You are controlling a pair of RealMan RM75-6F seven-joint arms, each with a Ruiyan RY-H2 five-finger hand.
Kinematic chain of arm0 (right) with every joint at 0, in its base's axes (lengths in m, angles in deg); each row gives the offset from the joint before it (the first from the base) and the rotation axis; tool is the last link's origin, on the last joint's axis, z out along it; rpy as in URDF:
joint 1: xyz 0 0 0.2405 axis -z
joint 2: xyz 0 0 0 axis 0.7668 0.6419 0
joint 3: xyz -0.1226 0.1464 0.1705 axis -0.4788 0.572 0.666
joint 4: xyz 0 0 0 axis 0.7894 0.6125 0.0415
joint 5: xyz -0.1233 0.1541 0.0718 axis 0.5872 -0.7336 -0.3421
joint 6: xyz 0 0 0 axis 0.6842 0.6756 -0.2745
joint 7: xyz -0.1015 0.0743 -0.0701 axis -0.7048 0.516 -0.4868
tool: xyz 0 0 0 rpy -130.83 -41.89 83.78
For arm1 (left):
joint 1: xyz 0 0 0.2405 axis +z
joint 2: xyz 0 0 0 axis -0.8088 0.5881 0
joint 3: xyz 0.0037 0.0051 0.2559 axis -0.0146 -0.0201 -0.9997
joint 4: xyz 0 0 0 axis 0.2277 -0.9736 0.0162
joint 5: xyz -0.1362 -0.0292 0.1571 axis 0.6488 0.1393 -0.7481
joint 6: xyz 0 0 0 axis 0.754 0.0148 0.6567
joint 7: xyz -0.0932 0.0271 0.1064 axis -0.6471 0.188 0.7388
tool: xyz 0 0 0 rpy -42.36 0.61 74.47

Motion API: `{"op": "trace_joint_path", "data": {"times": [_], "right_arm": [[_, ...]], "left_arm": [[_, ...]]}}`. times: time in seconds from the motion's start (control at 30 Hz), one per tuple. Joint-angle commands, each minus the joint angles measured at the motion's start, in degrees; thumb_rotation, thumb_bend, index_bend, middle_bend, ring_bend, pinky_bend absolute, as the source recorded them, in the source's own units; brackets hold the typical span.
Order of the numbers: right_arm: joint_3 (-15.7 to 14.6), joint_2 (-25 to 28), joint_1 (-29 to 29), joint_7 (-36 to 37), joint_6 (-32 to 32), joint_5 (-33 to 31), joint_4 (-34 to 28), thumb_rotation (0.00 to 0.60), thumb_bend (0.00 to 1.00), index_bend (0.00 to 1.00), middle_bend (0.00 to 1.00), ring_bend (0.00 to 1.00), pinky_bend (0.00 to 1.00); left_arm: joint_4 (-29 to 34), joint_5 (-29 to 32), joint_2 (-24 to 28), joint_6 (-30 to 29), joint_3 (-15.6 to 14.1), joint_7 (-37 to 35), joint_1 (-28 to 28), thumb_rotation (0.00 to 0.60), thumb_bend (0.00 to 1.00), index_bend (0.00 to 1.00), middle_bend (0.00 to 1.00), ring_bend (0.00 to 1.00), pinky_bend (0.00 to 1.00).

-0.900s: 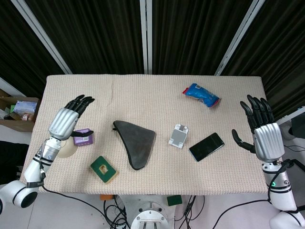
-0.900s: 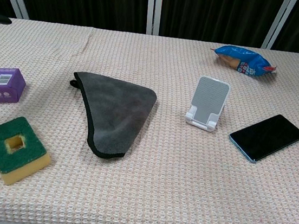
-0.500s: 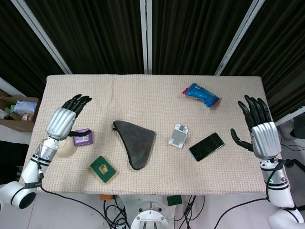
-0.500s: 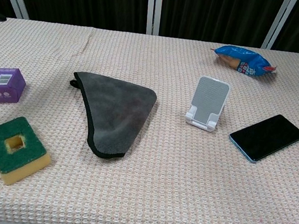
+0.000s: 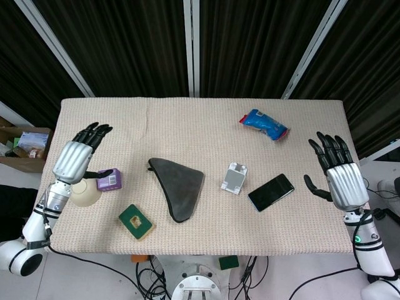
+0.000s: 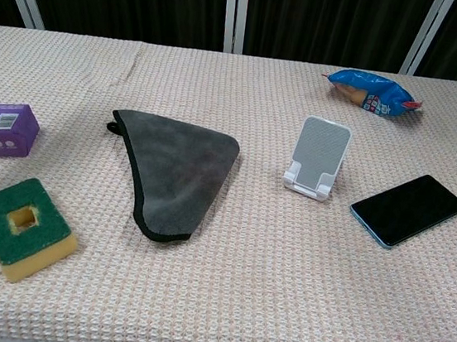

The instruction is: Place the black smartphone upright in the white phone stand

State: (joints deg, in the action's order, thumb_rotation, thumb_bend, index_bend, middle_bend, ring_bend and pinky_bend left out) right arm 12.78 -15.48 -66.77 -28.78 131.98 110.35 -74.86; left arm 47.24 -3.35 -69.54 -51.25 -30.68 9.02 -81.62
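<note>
Currently black smartphone lies flat just right of white phone stand. Right hand and left hand both empty, fingers spread.

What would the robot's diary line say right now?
phone: flat on table, untouched | stand: empty | left hand: open | right hand: open, beside phone

Each hand, left hand and right hand, has silver backs, black fingers, white forearms.

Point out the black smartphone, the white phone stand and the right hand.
black smartphone (image 6: 408,209), chest view, screen centre.
white phone stand (image 6: 320,156), chest view, backrest panel.
right hand (image 5: 342,181), head view, back of the hand.
</note>
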Motion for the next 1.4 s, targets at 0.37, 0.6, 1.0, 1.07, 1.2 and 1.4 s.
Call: {"op": "trace_joint_path", "data": {"times": [0.37, 0.6, 1.0, 1.07, 1.2, 1.4], "right_arm": [[-6.46, 6.96, -9.99, -15.03, -30.85, -13.43, -3.0, 0.512, 0.43, 0.0, 0.0, 0.0, 0.0], [-8.02, 3.16, -12.84, -21.32, -34.87, -17.1, -0.57, 0.513, 0.44, 0.0, 0.0, 0.0, 0.0], [-8.9, -5.9, -14.56, -16.04, -34.43, -13.74, 7.85, 0.515, 0.44, 0.0, 0.0, 0.0, 0.0], [-9.27, -6.82, -15.02, -15.29, -35.25, -13.39, 8.72, 0.514, 0.43, 0.0, 0.0, 0.0, 0.0], [-9.77, -8.63, -16.13, -14.95, -36.72, -13.11, 10.53, 0.513, 0.43, 0.0, 0.0, 0.0, 0.0], [-10.05, -8.58, -17.43, -15.95, -38.01, -13.92, 11.33, 0.513, 0.37, 0.0, 0.0, 0.0, 0.0]], "left_arm": [[-2.24, 0.06, -1.15, 0.16, -0.55, -0.74, -0.64, 0.552, 0.07, 0.1, 0.09, 0.06, 0.18], [-3.09, 0.28, -1.42, -0.09, -0.79, -1.48, -0.57, 0.554, 0.07, 0.1, 0.09, 0.06, 0.18], [-4.25, -0.07, -1.71, -0.72, -1.4, -1.92, -0.38, 0.557, 0.07, 0.1, 0.09, 0.06, 0.18], [-4.29, 0.03, -1.64, -0.69, -1.49, -1.85, -0.32, 0.556, 0.07, 0.1, 0.09, 0.06, 0.18], [-4.54, 0.16, -1.49, -0.61, -1.61, -1.64, -0.3, 0.556, 0.07, 0.1, 0.09, 0.06, 0.18], [-4.56, 0.31, -1.41, -0.52, -1.6, -1.94, -0.38, 0.557, 0.07, 0.1, 0.09, 0.06, 0.18]]}}
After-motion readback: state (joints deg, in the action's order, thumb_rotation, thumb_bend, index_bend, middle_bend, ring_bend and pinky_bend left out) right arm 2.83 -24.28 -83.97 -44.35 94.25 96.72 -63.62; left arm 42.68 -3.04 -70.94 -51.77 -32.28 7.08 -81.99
